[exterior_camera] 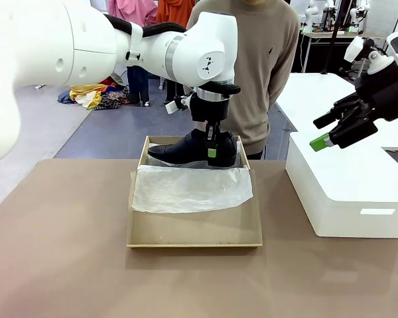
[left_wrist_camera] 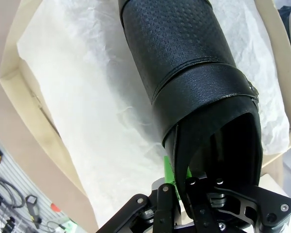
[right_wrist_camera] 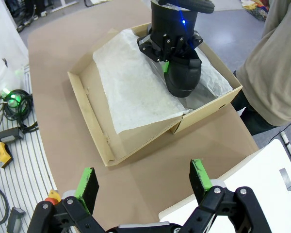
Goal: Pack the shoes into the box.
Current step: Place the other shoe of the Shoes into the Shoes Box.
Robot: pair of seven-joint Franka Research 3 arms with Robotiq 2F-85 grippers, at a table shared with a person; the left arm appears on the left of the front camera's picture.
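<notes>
- Over the far end of the box [exterior_camera: 194, 245], one shoe [exterior_camera: 179, 151] is held by the left fingers [exterior_camera: 212, 152]. These are clamped on its heel collar, one finger inside the opening and the other against the outside of the side wall.
- The shoe is oriented roughly level, toe toward the robot's left, above the tissue paper [exterior_camera: 192, 189] lining the box. Contact between sole and lining cannot be confirmed.
- The step in hand is judged to be placement of this shoe in the box.
- For the next move, the shoe is to be lowered until the sole is borne by the lining. The fingers are then to be opened and lifted straight up, so that the collar is not dragged.
- The right fingers [exterior_camera: 320, 141] are spread wide and empty, above the white bin [exterior_camera: 345, 192], well apart from the box.
- Count: one shoe, one box, one sheet of tissue paper, one white bin, and one person [exterior_camera: 252, 66] at the far side of the worktop [exterior_camera: 66, 252].
</notes>
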